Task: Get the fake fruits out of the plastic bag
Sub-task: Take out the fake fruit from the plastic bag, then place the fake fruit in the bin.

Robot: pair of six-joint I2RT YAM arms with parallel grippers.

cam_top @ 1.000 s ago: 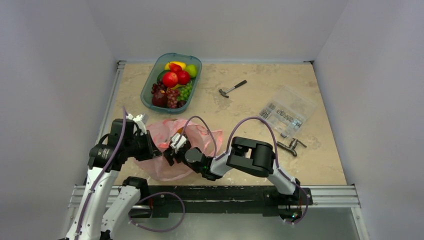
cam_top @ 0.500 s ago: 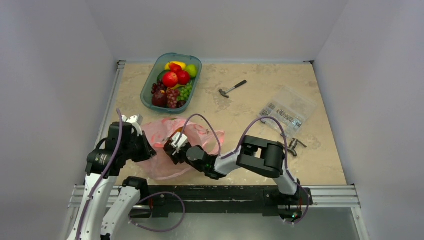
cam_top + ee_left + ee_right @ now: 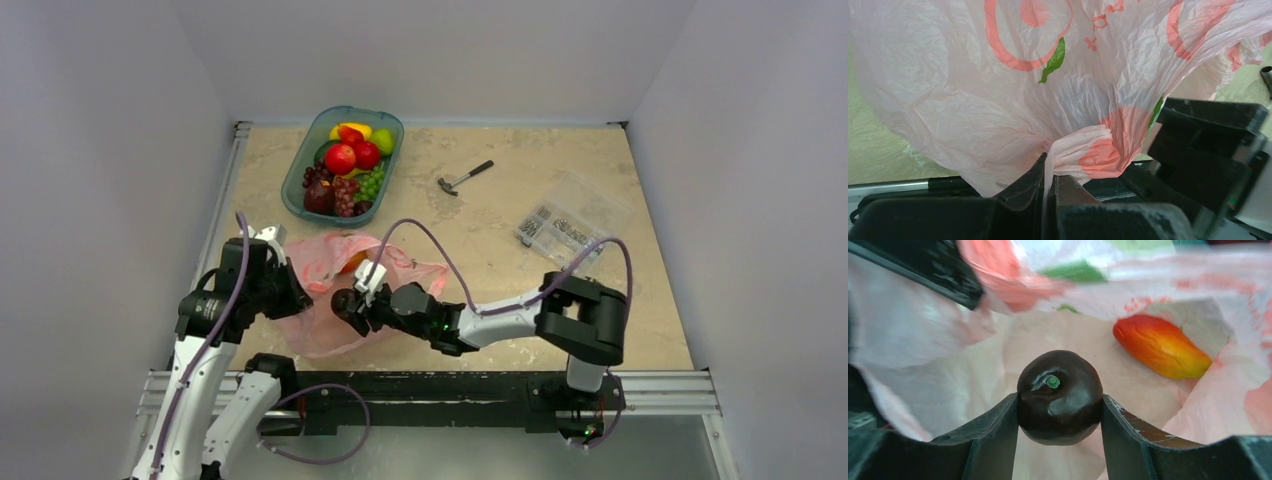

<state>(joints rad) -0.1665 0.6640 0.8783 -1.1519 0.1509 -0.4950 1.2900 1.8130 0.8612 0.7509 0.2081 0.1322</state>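
Observation:
The pink plastic bag (image 3: 330,290) lies at the near left of the table, mouth open toward the right. My left gripper (image 3: 290,290) is shut on a pinched fold of the bag (image 3: 1083,150) at its left edge. My right gripper (image 3: 350,300) reaches into the bag's mouth and is shut on a dark plum (image 3: 1060,397) with a green stem dot. An orange-red mango (image 3: 1160,346) lies inside the bag beyond the plum, also visible from above (image 3: 352,262).
A teal tray (image 3: 296,185) with several fake fruits stands at the back left. A small hammer (image 3: 464,178) lies mid-back. A clear box of small parts (image 3: 570,222) sits at the right.
My right arm has drawn back to the right, its elbow swinging outward, with the gripper still at the bag's mouth. The left gripper has kept its hold on the bag.

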